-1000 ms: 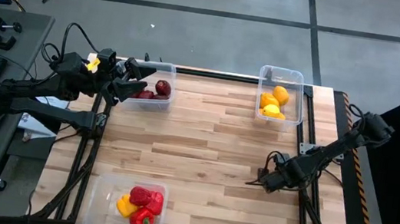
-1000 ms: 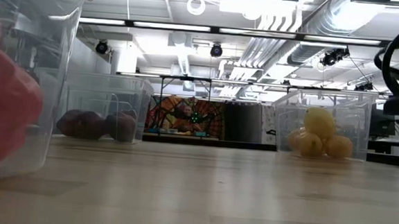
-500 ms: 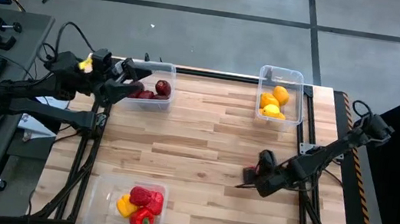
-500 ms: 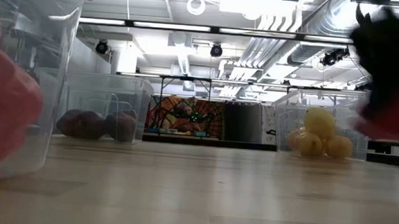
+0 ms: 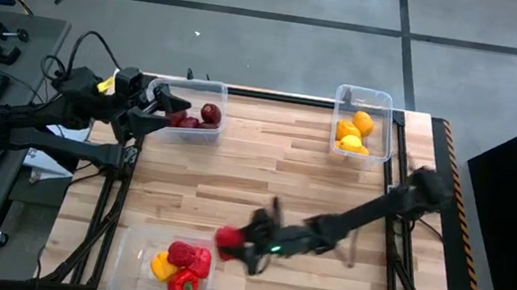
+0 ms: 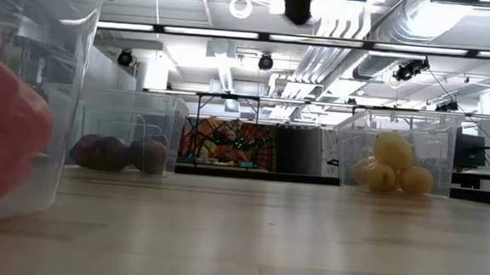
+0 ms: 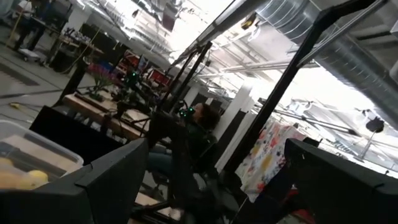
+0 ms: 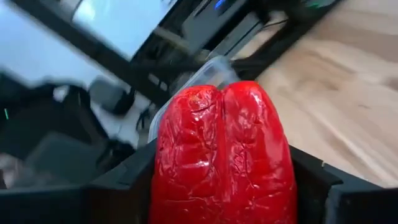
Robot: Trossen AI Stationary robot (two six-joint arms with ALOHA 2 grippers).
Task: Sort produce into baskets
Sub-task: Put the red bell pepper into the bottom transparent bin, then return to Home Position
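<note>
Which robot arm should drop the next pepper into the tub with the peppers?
The right arm. Its right gripper already clamps a glossy red bell pepper beside the clear plastic tub of red and yellow peppers. The left gripper sits far off by the clear tub of maroon fruits.

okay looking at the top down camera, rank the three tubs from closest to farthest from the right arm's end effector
1. Pepper tub, front left, right beside the right end effector holding a red pepper.
2. Maroon fruit tub, back left.
3. Lemon tub, back right.
</note>
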